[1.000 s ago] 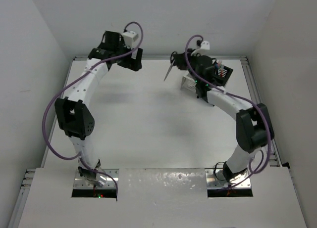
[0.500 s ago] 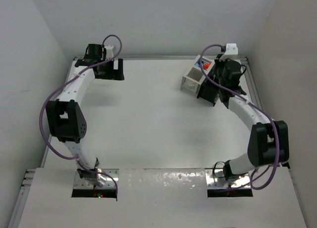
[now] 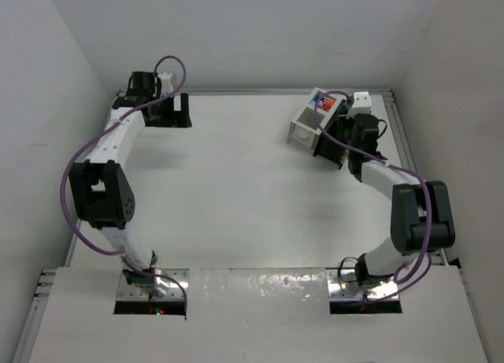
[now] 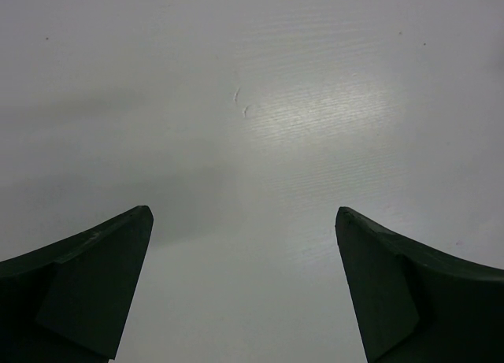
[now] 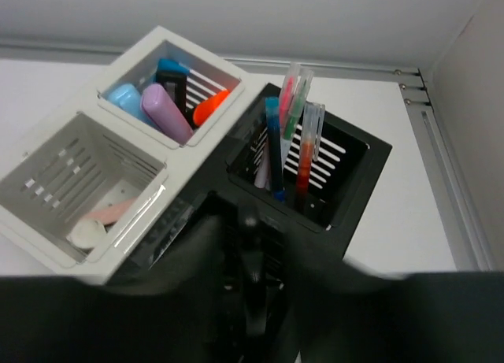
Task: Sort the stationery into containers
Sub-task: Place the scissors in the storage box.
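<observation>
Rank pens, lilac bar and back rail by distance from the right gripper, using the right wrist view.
1. Pens: straight ahead of right gripper, in black box.
2. Lilac bar: ahead-left, in white box.
3. Back rail: farthest, by the wall.

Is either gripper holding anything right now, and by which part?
Left gripper: nothing, jaws wide apart. Right gripper: cannot be told, its fingertips are lost in dark blur.

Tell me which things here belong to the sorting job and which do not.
Belong to the job: white box, black box, pens standing in the black box, lilac bar, orange marker.
Not of the job: table, metal edge rail.
</observation>
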